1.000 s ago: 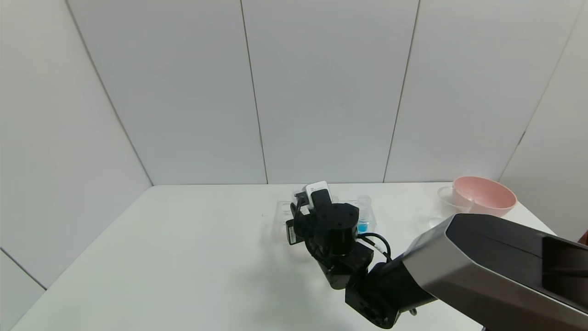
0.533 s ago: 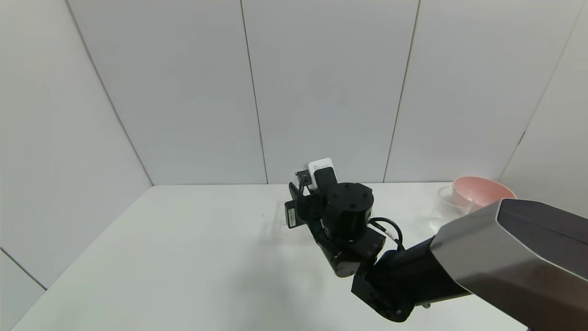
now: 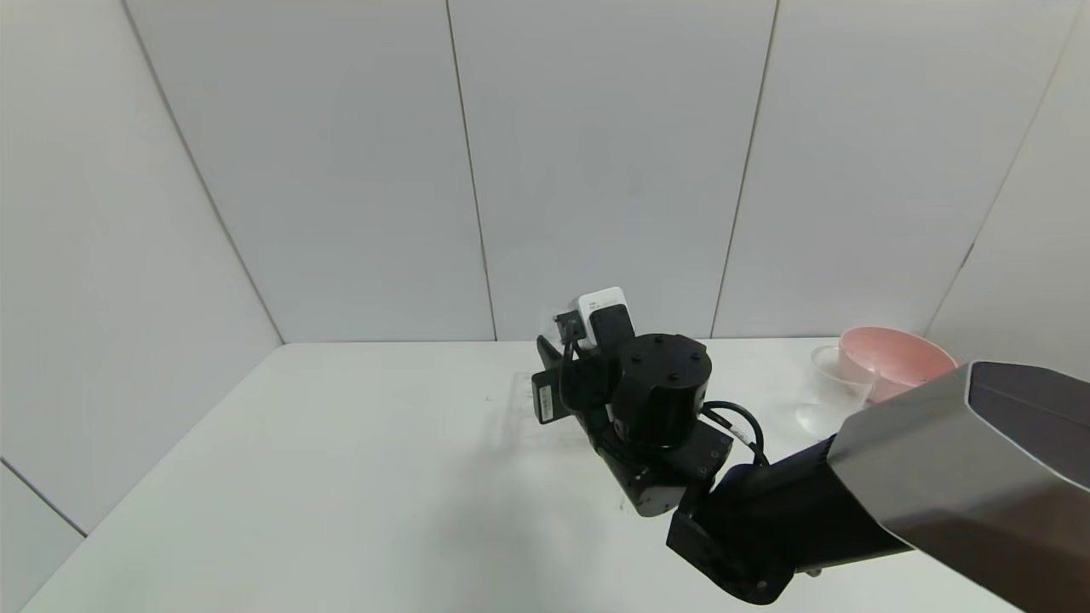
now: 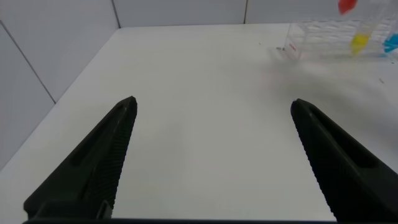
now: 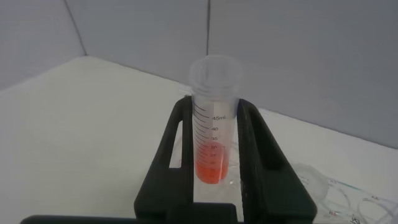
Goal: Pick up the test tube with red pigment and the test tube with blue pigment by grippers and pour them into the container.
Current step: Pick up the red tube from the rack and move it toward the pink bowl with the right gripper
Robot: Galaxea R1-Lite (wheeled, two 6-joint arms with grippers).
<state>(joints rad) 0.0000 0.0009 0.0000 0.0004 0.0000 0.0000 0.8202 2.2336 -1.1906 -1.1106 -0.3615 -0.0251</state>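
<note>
The right hand (image 5: 214, 163) pinches the test tube with red pigment (image 5: 213, 118) upright above the counter (image 3: 341, 460), seemingly clear of the rack (image 4: 323, 38). The left hand (image 4: 211, 155) hangs spread.

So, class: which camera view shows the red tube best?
The right wrist view: the red tube stands upright between the right tool's fingers, marks and liquid plain. The left wrist view catches only its red tip at the edge, above the rack. In the head view the arm hides it.
</note>
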